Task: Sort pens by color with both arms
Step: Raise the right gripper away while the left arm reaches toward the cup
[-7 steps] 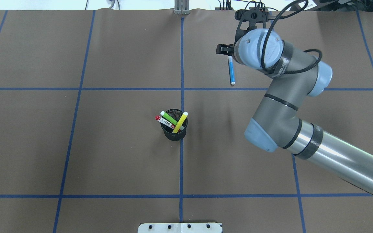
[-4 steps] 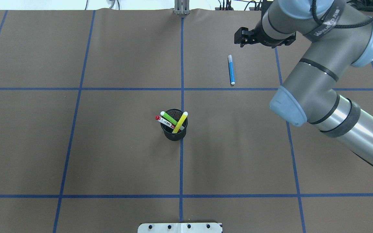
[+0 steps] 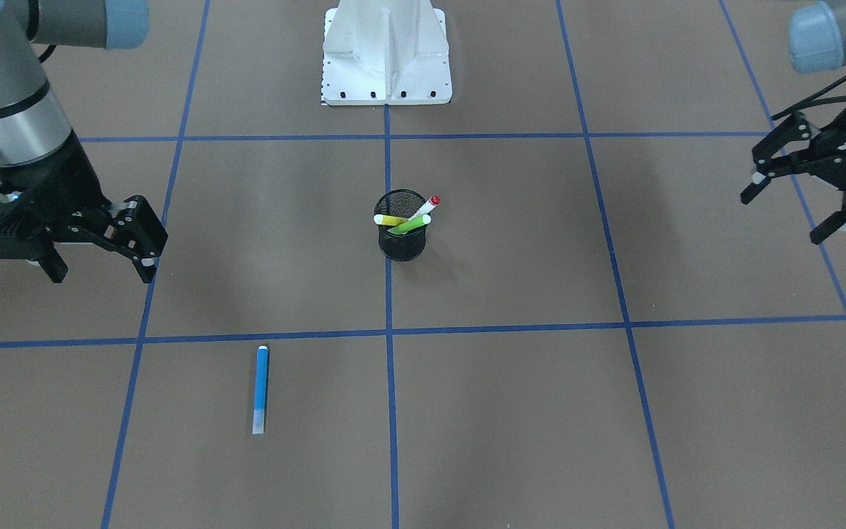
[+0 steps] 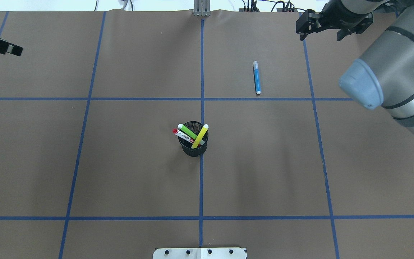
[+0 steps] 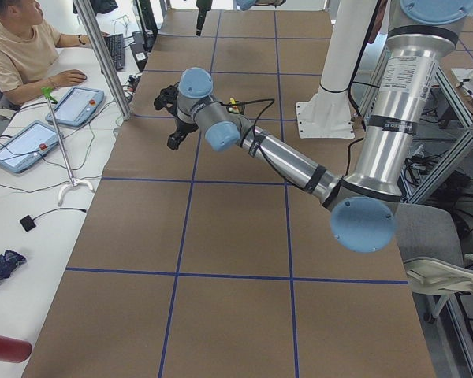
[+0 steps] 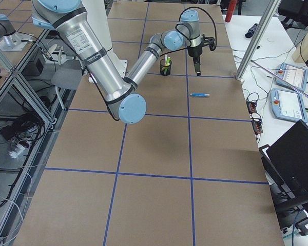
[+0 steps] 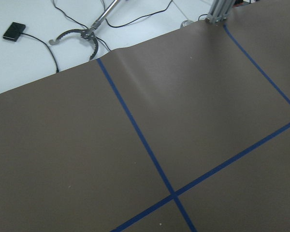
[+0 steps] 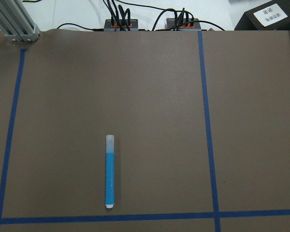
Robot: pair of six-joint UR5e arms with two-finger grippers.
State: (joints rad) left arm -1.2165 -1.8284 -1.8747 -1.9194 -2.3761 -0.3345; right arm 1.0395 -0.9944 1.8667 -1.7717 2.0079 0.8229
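A blue pen [image 4: 256, 77] [image 3: 261, 389] [image 8: 109, 171] lies flat on the brown table cover, alone in the far right cell. A green pen [image 4: 187, 131], a yellow pen [image 4: 200, 136] and a white red-capped pen [image 4: 180, 134] stand leaning in a black mesh cup [image 4: 193, 144] [image 3: 402, 239] at the table's middle. My right gripper [image 4: 320, 32] [image 3: 100, 261] hangs open and empty, up and to the right of the blue pen. At the far left edge my left gripper [image 3: 786, 217] [image 4: 2, 46] is open and holds nothing, well away from the cup.
Blue tape lines divide the cover into cells. The white pedestal base [image 3: 386, 51] stands at the robot's side of the table. Cables and a metal post [image 4: 201, 9] run along the far edge. A person sits at a side desk [image 5: 20, 55] with tablets.
My right gripper has moved up and away from the blue pen, to the far right. The pen stays lying where it was. My left gripper has come into view at the left edge.
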